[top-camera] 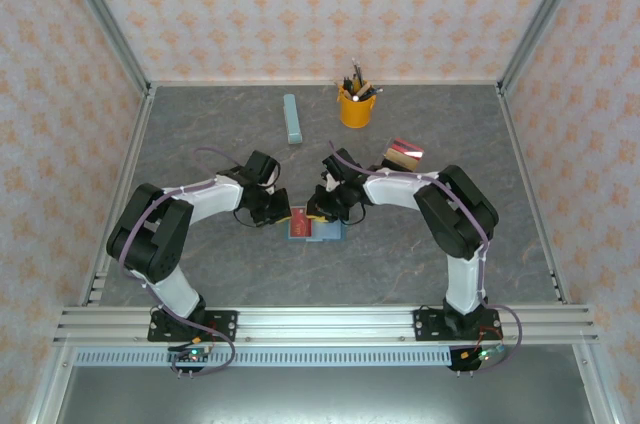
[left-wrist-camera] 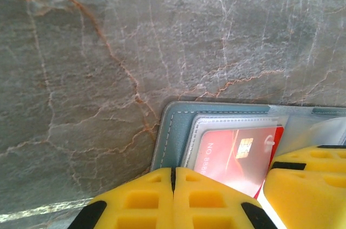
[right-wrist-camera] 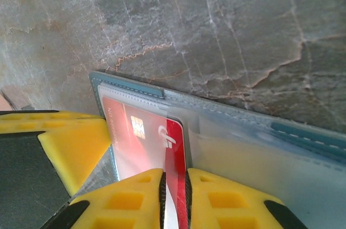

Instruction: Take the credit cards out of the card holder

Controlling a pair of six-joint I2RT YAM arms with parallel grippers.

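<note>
table (top-camera: 200, 144): grey marble-look top. The holder lies open and flat near the middle, right between the two grippers.
left gripper (left-wrist-camera: 173, 191): fingers nearly shut, pinching the holder's edge between them, tips down at the holder's corner. Looks like it's pinning the holder.
right gripper (right-wrist-camera: 174, 196): narrow gap, open over the red card, not gripping it yet.
card holder (top-camera: 328, 232): teal, spread open, clear pocket facing up.
loose cards (top-camera: 404, 153): small stack beside the right arm, well apart from the holder.
red card (right-wrist-camera: 143, 137): chip side up, mostly inside the clear pocket.
tip: slide the card out flat and slow, in line with the pocket. If the holder drags along, grip harder with the left first.
</note>
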